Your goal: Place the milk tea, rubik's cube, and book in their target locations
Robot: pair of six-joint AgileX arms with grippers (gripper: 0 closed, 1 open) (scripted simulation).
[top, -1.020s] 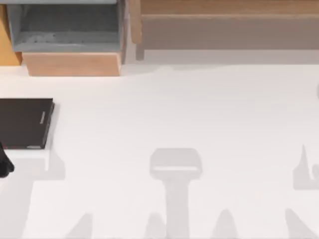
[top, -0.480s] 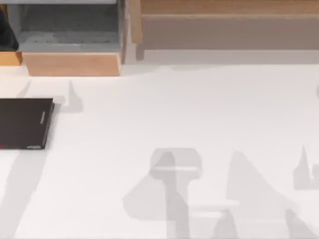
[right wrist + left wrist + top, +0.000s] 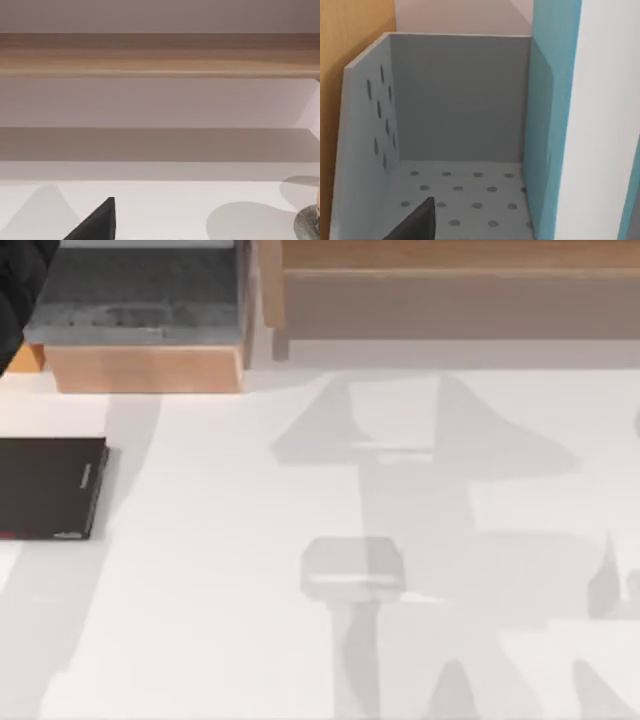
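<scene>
Top view: left arm (image 3: 22, 290), dark, at the far-left corner over a grey bin (image 3: 140, 300) with a wooden front; black slab (image 3: 50, 487) flat at the table's left edge; wooden shelf (image 3: 450, 280) along the far side. Left wrist view: book (image 3: 580, 120), teal cover and white page edges, upright, close against the camera beside the perforated bin; grip on it cannot be told. Right wrist view: white table (image 3: 160, 210), shelf beyond.

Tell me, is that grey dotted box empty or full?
Empty, as far as shown: the left wrist view looks into the grey box, and its dotted floor and walls are bare.
</scene>
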